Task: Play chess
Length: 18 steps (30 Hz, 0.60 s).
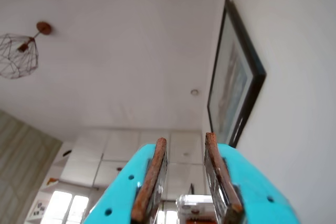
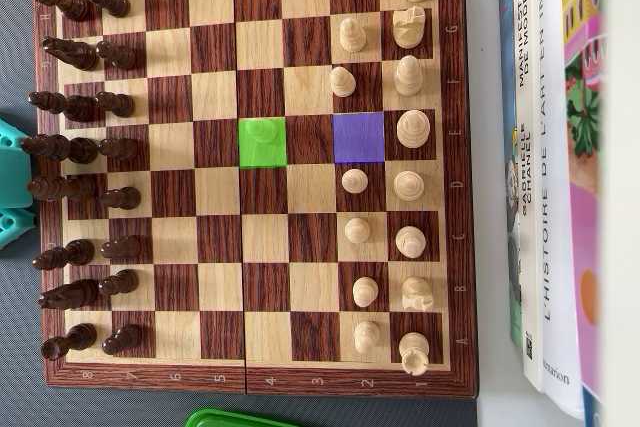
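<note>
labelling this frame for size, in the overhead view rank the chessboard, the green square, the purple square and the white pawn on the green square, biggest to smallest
1. Chessboard, by far the largest.
2. Purple square and green square: they look about equal, so I won't rank them.
3. White pawn, smaller than the green square it stands on.

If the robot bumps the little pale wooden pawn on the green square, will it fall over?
Probably, if pushed high up. The pale wooden pawn on the green square looks small with a narrow base, so it may tip. Its round shape suggests it would then roll on the smooth wooden chessboard. It is likely light and stiff, easy to lift.
</note>
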### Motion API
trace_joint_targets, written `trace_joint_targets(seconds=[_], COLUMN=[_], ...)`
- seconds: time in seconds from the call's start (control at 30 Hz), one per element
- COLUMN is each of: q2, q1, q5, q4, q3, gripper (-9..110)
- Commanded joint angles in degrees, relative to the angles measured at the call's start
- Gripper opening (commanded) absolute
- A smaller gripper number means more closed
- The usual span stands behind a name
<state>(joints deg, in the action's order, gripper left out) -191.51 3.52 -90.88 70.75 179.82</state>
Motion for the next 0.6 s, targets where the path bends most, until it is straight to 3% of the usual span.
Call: trace_joint_targets(seconds=[0.0,0.57], q2=[-0.4,-0.4], q1=[-0.1,-0.4], q5=[0.1,0.2], q4=[4.4,22.7], q3=[1.1,1.1], gripper=[12,12])
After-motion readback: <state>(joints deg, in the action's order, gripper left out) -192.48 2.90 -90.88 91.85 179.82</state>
